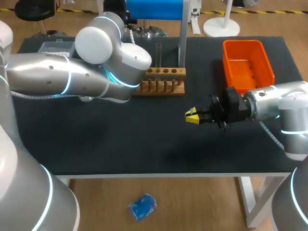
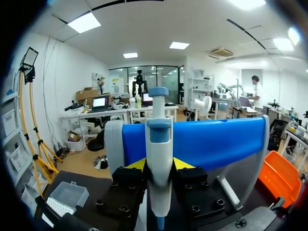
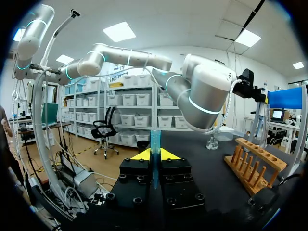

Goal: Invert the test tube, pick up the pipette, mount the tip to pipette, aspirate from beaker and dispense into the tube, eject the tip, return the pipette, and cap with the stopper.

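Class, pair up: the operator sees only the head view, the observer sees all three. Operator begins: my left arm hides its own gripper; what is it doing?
Observer: The left wrist view shows the left gripper gripping the pipette, one finger on each side.
Operator: Where is the pipette?
Observer: Upright, directly in front of the blue stand.
Operator: Does the right gripper hold anything?
Observer: Yes, a slim blue translucent piece, upright between its fingers.
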`<state>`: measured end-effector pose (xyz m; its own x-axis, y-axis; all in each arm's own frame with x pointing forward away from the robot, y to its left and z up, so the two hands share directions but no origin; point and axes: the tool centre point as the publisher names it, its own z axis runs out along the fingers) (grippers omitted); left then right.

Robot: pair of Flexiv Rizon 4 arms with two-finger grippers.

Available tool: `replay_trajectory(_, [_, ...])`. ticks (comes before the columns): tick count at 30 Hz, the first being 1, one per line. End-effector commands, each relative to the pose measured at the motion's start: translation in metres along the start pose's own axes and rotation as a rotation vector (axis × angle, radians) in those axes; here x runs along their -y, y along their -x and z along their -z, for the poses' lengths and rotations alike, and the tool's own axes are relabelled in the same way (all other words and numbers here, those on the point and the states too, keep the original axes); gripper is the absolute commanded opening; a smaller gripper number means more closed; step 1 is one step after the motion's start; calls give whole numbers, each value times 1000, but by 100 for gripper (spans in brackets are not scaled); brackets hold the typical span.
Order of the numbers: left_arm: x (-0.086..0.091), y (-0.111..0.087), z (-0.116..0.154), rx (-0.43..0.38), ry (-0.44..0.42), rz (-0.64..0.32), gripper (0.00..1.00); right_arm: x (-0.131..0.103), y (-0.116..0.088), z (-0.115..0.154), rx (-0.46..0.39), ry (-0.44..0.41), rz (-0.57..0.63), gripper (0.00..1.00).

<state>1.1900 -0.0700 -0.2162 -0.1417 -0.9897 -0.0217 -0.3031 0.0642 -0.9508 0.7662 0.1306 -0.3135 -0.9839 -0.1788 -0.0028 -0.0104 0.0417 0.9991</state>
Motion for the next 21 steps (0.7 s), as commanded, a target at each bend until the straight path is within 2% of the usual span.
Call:
replay_trajectory(1, [4, 0, 3, 4, -3, 0, 0, 0, 0, 0, 0, -3, 0, 0])
replay_trajectory(21, [39, 2, 13, 23, -63, -26, 0, 0, 0, 0, 0, -3, 0, 0])
